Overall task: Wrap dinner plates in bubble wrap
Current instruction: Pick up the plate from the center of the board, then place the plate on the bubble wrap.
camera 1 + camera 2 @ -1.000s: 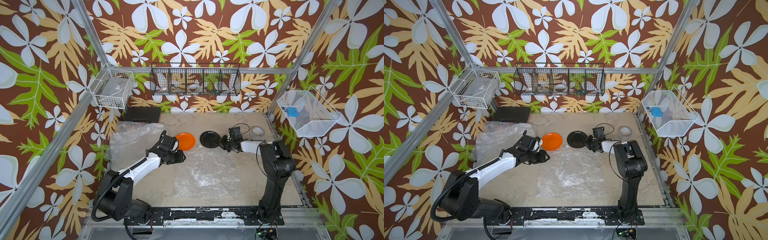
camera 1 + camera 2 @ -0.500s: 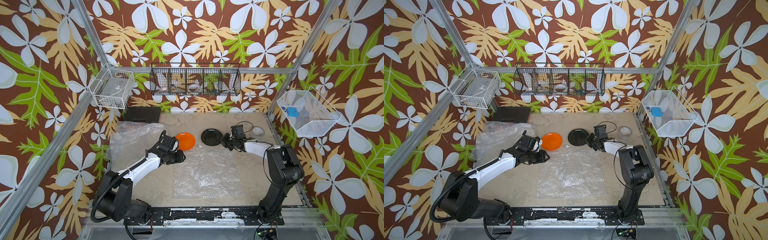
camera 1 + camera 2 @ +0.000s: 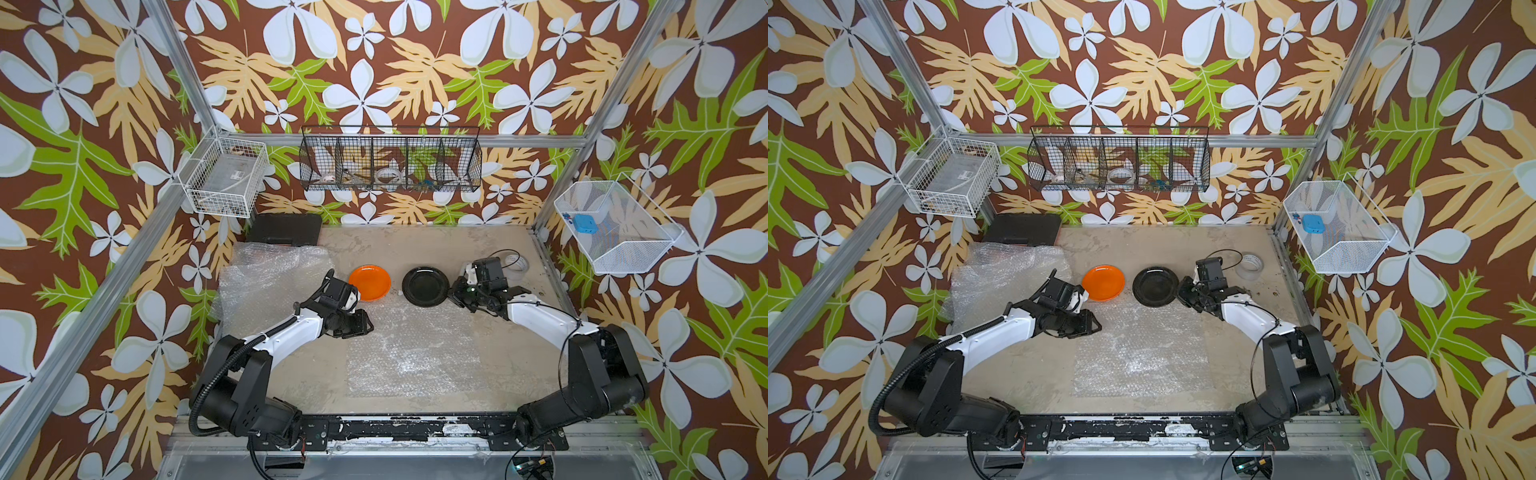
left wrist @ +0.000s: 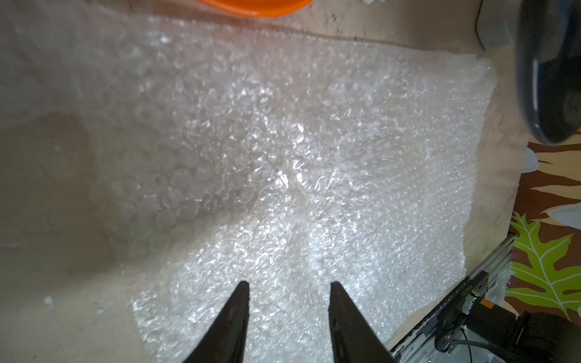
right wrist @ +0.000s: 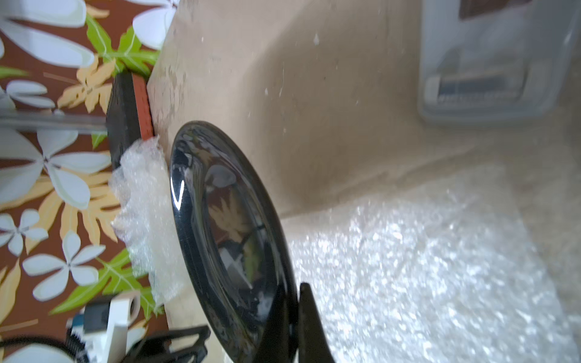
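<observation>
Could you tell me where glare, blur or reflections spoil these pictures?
Left wrist view: light glares white off the bubble wrap, part of it in shadow, and the orange plate is cut by the frame edge. Right wrist view: the black plate mirrors the wallpaper with one sharp highlight; the table behind is soft. Both top views: sharp, evenly lit, mild glints on the bubble wrap.

Robotics lab cell: silver aluminium posts (image 3: 183,62) are framing flower-patterned walls (image 3: 374,62); a black wire basket (image 3: 390,160) is hanging at twelve o'clock above the beige worktop (image 3: 415,249).
</observation>
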`<state>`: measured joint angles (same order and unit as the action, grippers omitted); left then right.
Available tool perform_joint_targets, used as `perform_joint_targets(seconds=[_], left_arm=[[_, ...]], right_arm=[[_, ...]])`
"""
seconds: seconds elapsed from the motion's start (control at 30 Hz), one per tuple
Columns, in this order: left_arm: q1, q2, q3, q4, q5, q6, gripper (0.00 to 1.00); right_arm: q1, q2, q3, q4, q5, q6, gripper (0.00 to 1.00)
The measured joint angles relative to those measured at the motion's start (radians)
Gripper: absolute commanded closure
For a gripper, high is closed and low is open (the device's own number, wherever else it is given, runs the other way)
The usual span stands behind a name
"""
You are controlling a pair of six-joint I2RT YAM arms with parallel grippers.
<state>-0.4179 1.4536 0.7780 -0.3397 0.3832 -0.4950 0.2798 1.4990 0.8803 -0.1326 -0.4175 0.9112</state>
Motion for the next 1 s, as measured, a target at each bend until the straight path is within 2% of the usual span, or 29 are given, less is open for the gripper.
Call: perform_joint_targets(seconds=[0.17,0.3,0.47,0.7,0.73,0.87,1.0], left_arm=[[0.0,0.031,-0.031,0.006,0.006,-0.006,0.58],[0.0,0.061,-0.046,0.007,-0.006,-0.007,0.58],[0.0,0.088,-0.036,0.019,-0.009,-0.007,0.58],[0.0,0.104,-0.008,0.006,-0.033,-0.006,0.58],[0.0,0.106,-0.002,-0.002,-0.044,-0.006,0.58],[0.0,0.098,0.029,-0.044,-0.081,0.001,0.58],[0.0,0.075,0.072,-0.077,-0.091,0.001,0.58]], right_arm=[[0.051,-0.113,-0.124,-0.093,-0.081,-0.136,1.0],[0.107,-0.152,-0.2,-0.119,-0.128,-0.185,1.0],[0.168,-0.106,-0.214,-0.089,-0.153,-0.208,1.0],[0.172,0.006,-0.212,-0.029,-0.148,-0.236,1.0],[0.172,0.019,-0.217,-0.023,-0.142,-0.24,0.97],[0.173,0.046,-0.207,-0.036,-0.109,-0.268,0.68],[0.173,0.005,-0.15,-0.118,-0.027,-0.319,0.54]])
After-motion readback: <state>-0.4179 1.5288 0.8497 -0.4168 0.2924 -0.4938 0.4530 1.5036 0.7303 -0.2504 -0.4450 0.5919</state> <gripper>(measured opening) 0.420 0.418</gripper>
